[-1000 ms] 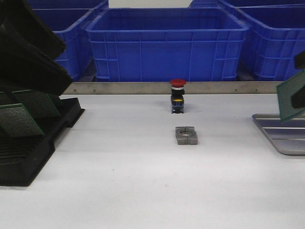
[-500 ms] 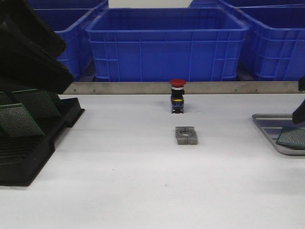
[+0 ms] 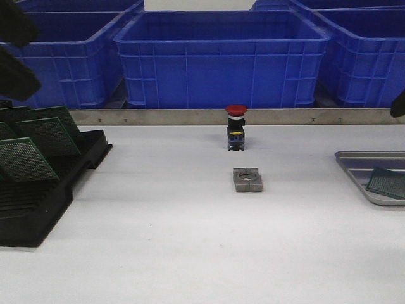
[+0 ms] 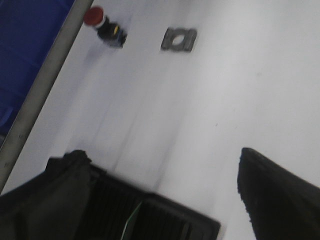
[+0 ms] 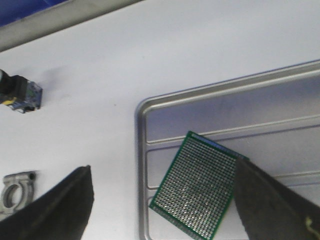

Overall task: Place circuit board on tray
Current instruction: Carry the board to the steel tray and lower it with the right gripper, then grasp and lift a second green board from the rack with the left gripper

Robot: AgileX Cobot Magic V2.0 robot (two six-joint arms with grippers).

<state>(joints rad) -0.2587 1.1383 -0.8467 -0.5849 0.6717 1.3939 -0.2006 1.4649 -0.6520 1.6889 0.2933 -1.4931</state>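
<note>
Jaws wide on both grippers, holding nothing; green perforated circuit board (image 5: pixel 197 183) lies flat inside silver-grey ridged metal tray (image 5: pixel 210 95) near tabletop's right edge, so placement looks done.

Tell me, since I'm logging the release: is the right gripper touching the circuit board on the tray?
Apart. In the right wrist view the right gripper is open, its fingers spread wide of the circuit board, which lies flat on the tray.

No readable text, label or number on anything
</note>
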